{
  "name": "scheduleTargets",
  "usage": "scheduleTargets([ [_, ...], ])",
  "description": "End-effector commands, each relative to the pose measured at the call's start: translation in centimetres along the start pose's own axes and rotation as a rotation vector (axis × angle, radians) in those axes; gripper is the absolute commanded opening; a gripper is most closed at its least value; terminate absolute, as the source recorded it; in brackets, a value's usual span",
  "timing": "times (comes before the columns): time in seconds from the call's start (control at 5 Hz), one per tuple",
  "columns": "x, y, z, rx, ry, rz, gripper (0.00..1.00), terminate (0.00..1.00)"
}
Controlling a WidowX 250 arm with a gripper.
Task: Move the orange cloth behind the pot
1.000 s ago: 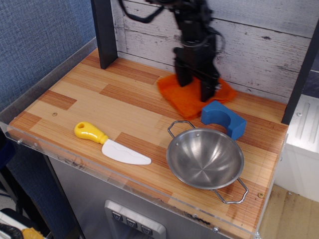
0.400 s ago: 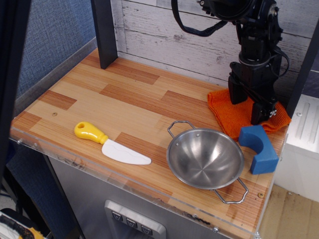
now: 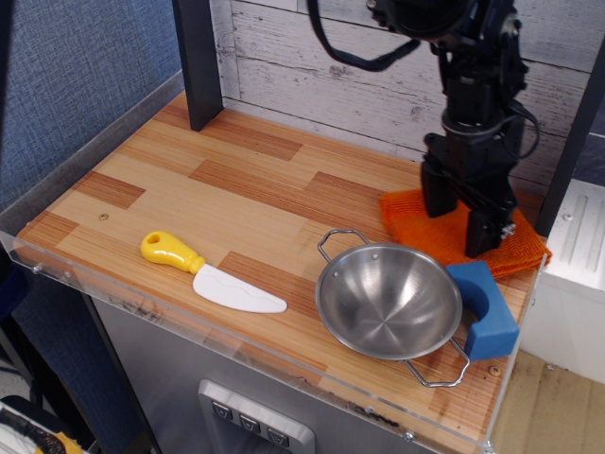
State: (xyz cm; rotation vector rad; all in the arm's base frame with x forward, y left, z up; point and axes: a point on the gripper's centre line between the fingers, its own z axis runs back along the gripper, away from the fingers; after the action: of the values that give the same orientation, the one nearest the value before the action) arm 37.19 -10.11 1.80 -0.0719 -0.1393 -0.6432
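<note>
Orange cloth (image 3: 430, 225) is what you are after, and you will find it lying flat on the wooden counter (image 3: 236, 189) at the far right, close to the plank wall (image 3: 321, 66) at the back. From your camera it sits just behind the pot (image 3: 388, 300), with the pot's far rim close to the cloth's near edge; you cannot tell whether they touch.

Your gripper (image 3: 458, 219) stands upright over the middle of the cloth. Its two black fingers (image 3: 436, 194) point down with a clear gap between them, so the jaws are apart and the orange fabric shows in that gap. The fingertips are down at the cloth's surface, though you cannot confirm contact from this angle.

The pot rests upright near the front right of the counter, its hollow bare and shiny, one wire loop handle pointing back left and the other toward the front edge. Just to its right, a blue arch-shaped block (image 3: 487, 310) sits right against the pot's rim and next to the cloth's near right corner, near the counter's right edge.

Well apart, toward the front left, you have a toy knife (image 3: 213, 273) with a yellow handle and white blade. A dark post (image 3: 198, 61) stands at the back left.
</note>
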Motion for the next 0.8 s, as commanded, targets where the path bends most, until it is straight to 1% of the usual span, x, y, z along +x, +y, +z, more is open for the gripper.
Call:
scheduleTargets([
  [0.0,-0.6,1.4,6.3,0.076,-0.118,0.075,1.00,0.00],
  [0.2,-0.5,1.2,8.4,0.106,-0.174,0.086,1.00,0.00],
  [0.4,-0.6,1.1,11.2,0.153,-0.198,0.088,1.00,0.00],
  [0.6,-0.9,1.1,13.4,0.159,-0.218,0.150,1.00,0.00],
])
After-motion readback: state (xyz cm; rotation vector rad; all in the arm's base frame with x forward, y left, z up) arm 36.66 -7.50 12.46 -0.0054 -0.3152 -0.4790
